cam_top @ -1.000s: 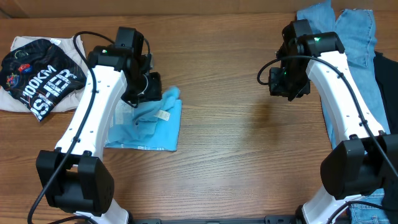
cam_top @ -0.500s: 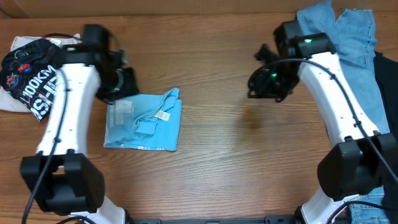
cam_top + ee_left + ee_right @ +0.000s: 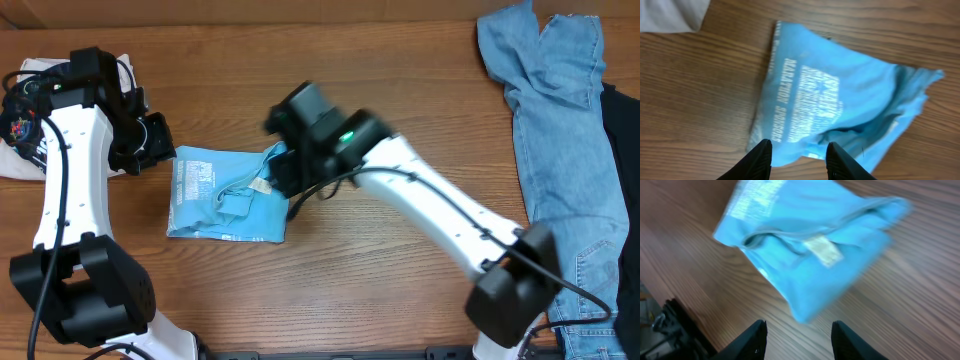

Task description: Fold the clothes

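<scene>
The clothes, a light sky-blue T-shirt [image 3: 230, 195], lie folded into a rough square on the wooden table, white print facing up and the collar tag showing. My left gripper [image 3: 148, 148] hovers just left of the shirt. In the left wrist view it [image 3: 799, 147] is open, with the shirt [image 3: 840, 105] just ahead and only its near edge and wood between the fingers. My right gripper [image 3: 285, 172] is blurred over the shirt's upper right corner. Seen from the right wrist, it [image 3: 799, 325] is open above bare wood, the shirt [image 3: 810, 245] just beyond the fingertips.
Blue denim jeans [image 3: 555, 100] lie along the right side, with a black cloth [image 3: 627, 130] at the right edge. A black shirt with lettering [image 3: 18, 120] on pale cloth [image 3: 30, 70] sits far left, partly behind my left arm. Pale cloth [image 3: 670, 12] shows in the left wrist view.
My right arm has swung from the far right across the table to the shirt, its jaws widening. My left arm has drawn back leftwards off the shirt, which stays folded.
</scene>
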